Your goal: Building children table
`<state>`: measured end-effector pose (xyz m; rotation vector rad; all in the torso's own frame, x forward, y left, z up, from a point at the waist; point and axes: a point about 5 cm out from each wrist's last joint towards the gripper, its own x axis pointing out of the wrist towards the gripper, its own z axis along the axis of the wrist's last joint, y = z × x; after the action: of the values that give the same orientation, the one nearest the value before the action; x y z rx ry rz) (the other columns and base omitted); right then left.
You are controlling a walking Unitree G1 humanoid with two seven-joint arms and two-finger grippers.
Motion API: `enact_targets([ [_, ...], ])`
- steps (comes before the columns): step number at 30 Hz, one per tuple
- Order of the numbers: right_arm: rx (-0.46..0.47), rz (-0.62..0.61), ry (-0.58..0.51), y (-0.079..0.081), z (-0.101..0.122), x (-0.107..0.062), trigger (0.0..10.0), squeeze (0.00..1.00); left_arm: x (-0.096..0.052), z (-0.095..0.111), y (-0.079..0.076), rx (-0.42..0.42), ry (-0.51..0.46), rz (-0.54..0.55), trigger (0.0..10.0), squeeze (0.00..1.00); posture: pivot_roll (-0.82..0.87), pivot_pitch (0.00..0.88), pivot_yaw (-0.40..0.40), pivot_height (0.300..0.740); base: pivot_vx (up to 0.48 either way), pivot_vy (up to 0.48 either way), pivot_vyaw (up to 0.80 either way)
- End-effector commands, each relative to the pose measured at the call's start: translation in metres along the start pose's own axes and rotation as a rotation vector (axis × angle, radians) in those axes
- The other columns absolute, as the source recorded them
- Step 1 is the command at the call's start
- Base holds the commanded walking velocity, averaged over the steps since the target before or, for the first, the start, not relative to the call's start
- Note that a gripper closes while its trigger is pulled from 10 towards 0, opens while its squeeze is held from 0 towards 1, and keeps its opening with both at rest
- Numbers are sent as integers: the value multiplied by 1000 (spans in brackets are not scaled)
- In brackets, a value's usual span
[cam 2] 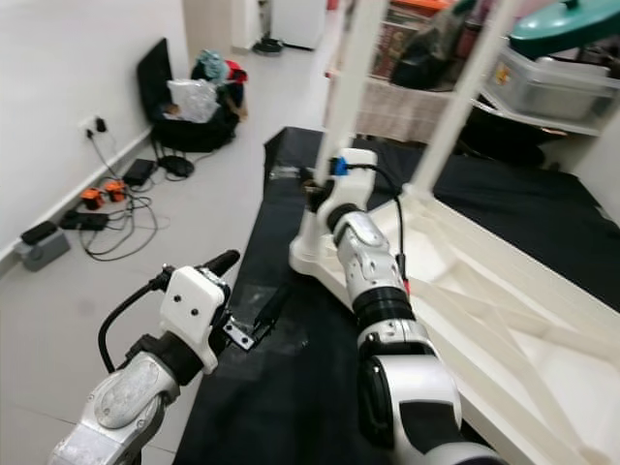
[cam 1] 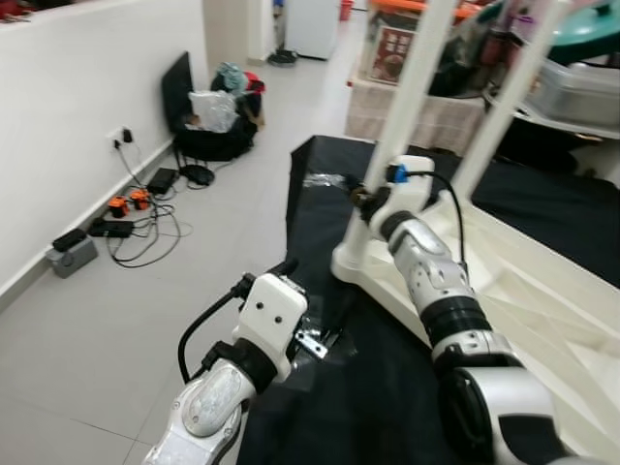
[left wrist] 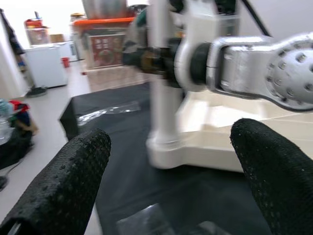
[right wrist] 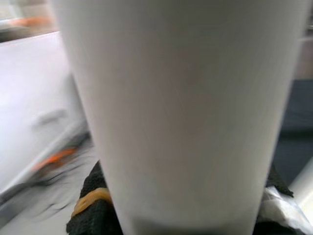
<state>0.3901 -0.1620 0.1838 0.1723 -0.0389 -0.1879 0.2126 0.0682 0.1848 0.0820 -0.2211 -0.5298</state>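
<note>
On the black sheet (cam 1: 320,387) spread over a raised surface, the white table (cam 1: 523,300) lay upside down, legs pointing up. From the head views, the right gripper (cam 1: 373,201) had closed around the near corner leg (cam 1: 407,97) low down, probably to turn it into its socket or steady it. The left gripper (cam 2: 218,266) hovered short of the table over the sheet, apparently waiting to help. Seen from the left wrist, its fingers (left wrist: 63,186) stood wide apart, empty, aimed at the leg's base (left wrist: 168,147). From the right wrist, the leg (right wrist: 181,112) sat pressed right between the jaws, clamped tight.
</note>
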Motion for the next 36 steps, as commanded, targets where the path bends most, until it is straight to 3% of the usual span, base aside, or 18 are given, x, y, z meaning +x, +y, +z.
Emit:
enact_targets([
  [1, 11, -211, -12, -20, 3, -4, 0, 0, 1, 0, -1, 6, 3, -2, 10000, 0, 96, 0, -111, 740, 0, 0, 0],
  [6, 11, -228, -12, -6, 6, -8, 0, 0, 1, 0, -1, 7, 2, -1, 10000, 0, 93, 0, -111, 740, 0, 0, 0],
  [7, 22, -191, -6, 4, 6, -9, 10000, 0, 1, -1, -1, 7, 3, -1, 10000, 0, 90, 0, -111, 740, 0, 0, 0],
  [10, 34, -151, -6, 12, 7, -10, 10000, 0, 1, -1, -1, 6, 3, 0, 10000, 0, 89, 0, -113, 740, 0, 0, 0],
  [11, 55, -92, -22, 20, 10, -9, 10000, 1000, 1, -1, -1, 6, 4, 0, 10000, 0, 89, 0, -113, 740, 0, 0, 0],
  [16, 39, -49, -80, 26, 25, -6, 10000, 1000, 1, -1, -1, 6, 3, 0, 10000, 0, 89, 0, -111, 740, 0, 0, 0],
  [17, 30, 12, -111, 30, 37, -1, 10000, 0, 1, 0, 0, 6, 2, 0, 10000, 0, 89, 0, -111, 740, 0, 0, 0],
  [22, 38, 210, -123, 40, 53, 7, 10000, 0, 1, 0, 0, 7, 1, 0, 10000, 0, 89, 0, -112, 740, 0, 0, 0],
  [23, 51, 293, -103, 41, 55, 9, 10000, 0, 2, 0, 0, 7, 0, 1, 10000, 0, 88, 0, -111, 740, 0, 0, 0],
  [24, 68, 484, -65, 45, 53, 8, 10000, 0, 2, 0, 0, 6, -1, 1, 10000, 0, 86, 0, -112, 740, 0, 0, 0],
  [25, 68, 484, -65, 45, 53, 8, 10000, 0, 2, 0, 0, 6, -1, 1, 10000, 0, 86, 0, -112, 740, 0, 0, 0],
  [26, 83, 612, -41, 46, 52, 6, 10000, 0, 2, 0, -1, 5, -1, 1, 10000, 0, 88, 0, -114, 740, 0, 0, 0],
  [27, 78, 794, -4, 47, 46, 0, 10000, 0, 2, 0, -1, 5, -2, -1, 10000, 0, 88, 0, -114, 740, 0, 0, 0],
  [28, 78, 794, -4, 47, 46, 0, 10000, 0, 2, 0, -1, 5, -2, -1, 10000, 0, 88, 0, -114, 740, 0, 0, 0],
  [29, 49, 997, 33, 46, 36, -11, 10000, 0, 2, 0, -1, 5, -1, -3, 10000, 0, 91, 0, -113, 740, 0, 0, 0],
  [30, 49, 997, 33, 46, 36, -11, 10000, 0, 2, 0, -1, 5, -1, -3, 10000, 0, 91, 0, -113, 740, 0, 0, 0],
  [34, 55, 1341, 145, 44, 18, -35, 10000, 0, 2, 0, -1, 5, -1, -3, 10000, 0, 99, 0, -115, 740, 0, 0, 0],
  [36, 69, 1405, 175, 46, 13, -39, 10000, 0, 2, 0, 0, 6, -1, -3, 10000, 0, 100, 0, -114, 740, 0, 0, 0],
])
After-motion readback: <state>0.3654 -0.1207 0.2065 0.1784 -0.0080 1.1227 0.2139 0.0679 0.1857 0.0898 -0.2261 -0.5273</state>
